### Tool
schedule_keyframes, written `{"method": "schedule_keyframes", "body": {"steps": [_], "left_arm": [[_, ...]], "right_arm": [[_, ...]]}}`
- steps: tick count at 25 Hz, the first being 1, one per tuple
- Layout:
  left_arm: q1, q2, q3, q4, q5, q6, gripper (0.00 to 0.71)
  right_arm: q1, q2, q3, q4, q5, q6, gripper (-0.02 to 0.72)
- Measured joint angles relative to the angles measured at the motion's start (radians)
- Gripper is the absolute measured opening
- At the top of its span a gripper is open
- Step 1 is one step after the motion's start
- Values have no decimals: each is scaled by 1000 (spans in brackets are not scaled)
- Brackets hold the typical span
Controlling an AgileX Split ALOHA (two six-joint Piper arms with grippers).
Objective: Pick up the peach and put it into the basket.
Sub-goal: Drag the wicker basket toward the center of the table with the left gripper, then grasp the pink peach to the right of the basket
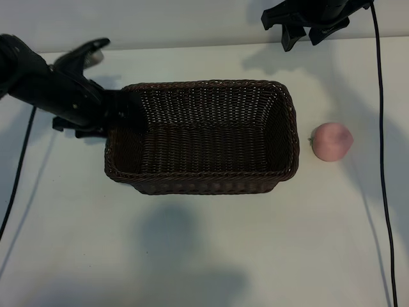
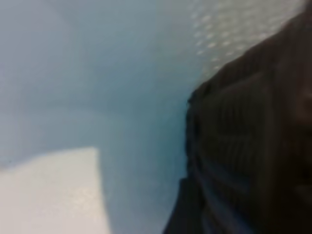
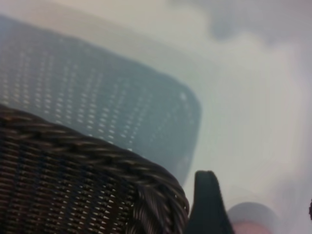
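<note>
1. Nearest the camera in the exterior view – the white table [image 1: 204,256], with shadows across it.
2. Farther back, mid-table – the basket [image 1: 204,184]: dark brown wicker, upright, mouth up, long side across the view, nothing inside.
3. Level with the basket, just beside its right end – the peach [image 1: 331,141]: pink, resting on the table, close to the wicker wall but not touching it. Outside the basket, and held by nothing.
4. At the basket's left end – the left gripper [image 1: 107,110], reaching in from the left edge and pressed up against the rim there. Whether released or clenched cannot be told. Left wrist view blurred, with only dark wicker [image 2: 243,146] close by and pale table beyond.
5. Along both sides – a black cable [image 1: 383,160] running front to back past the peach, and another [image 1: 19,166] under the left arm.
6. Farthest back, at the top edge – the right gripper [image 1: 302,39], above the table behind the basket's right corner, well apart from the peach. Fingers spread and grasping nothing. In the right wrist view, one dark fingertip [image 3: 207,204] beside the braided rim, with a sliver of the peach just past it.
</note>
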Motion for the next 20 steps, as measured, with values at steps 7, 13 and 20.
{"method": "schedule_keyframes", "body": {"steps": [7, 13, 20], "left_arm": [[0, -132, 0, 140, 28, -125, 645], [0, -216, -34, 381, 126, -321, 636], [0, -240, -202, 581, 312, -459, 618]], "right_arm": [[0, 0, 0, 0, 0, 0, 493], [0, 0, 0, 0, 0, 0, 493], [0, 0, 0, 0, 0, 0, 493]]}}
